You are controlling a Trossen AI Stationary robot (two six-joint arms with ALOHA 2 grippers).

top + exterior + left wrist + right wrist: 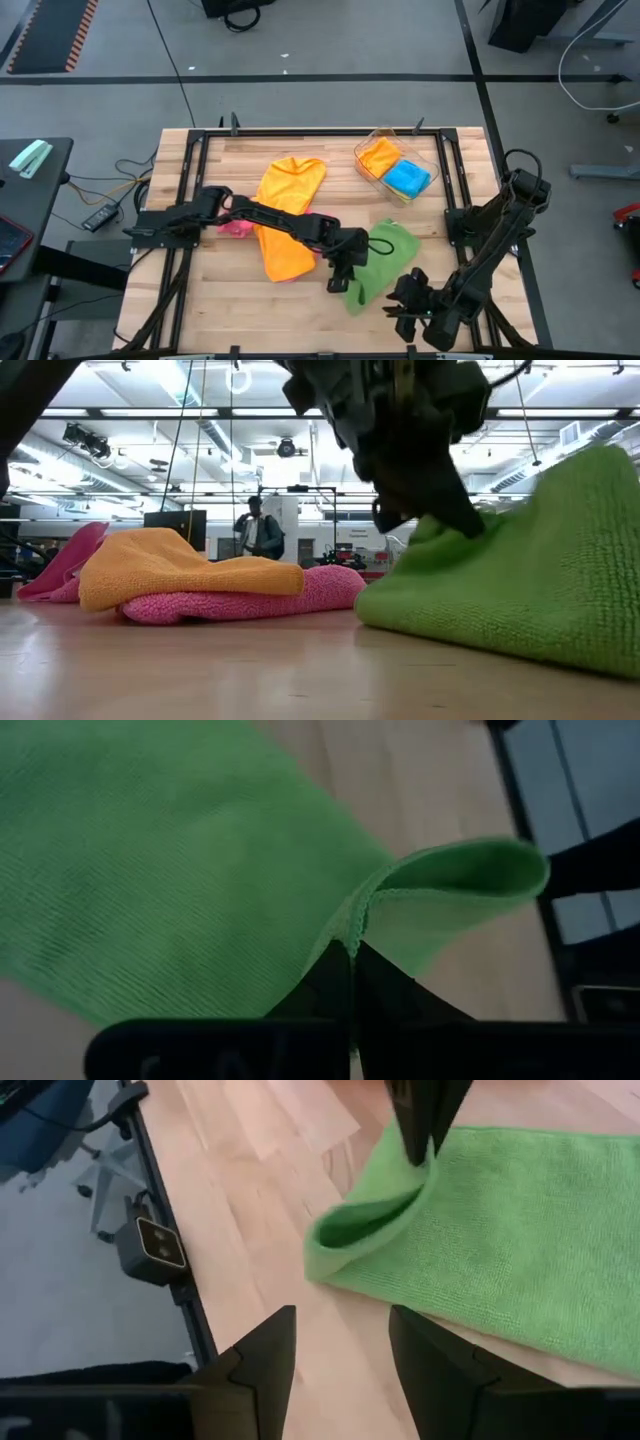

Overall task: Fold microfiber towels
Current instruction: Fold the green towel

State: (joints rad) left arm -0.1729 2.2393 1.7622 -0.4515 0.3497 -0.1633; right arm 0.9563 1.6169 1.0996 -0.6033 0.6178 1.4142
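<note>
My left gripper [352, 955] pinches the stitched hem of a fuzzy green towel [380, 262], lifting a curled fold off the pale plank table [230, 300]. My right gripper [340, 1355], jaws apart and holding nothing, hovers just beside it. A rumpled orange towel [285, 215] drapes over a nubby pink one [250, 600]. Beyond is a bright, ceiling-lit workshop.

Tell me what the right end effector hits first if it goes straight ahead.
Probably the green towel's folded edge, which the left end effector pinches; depth is unclear. The right end effector is open.
</note>
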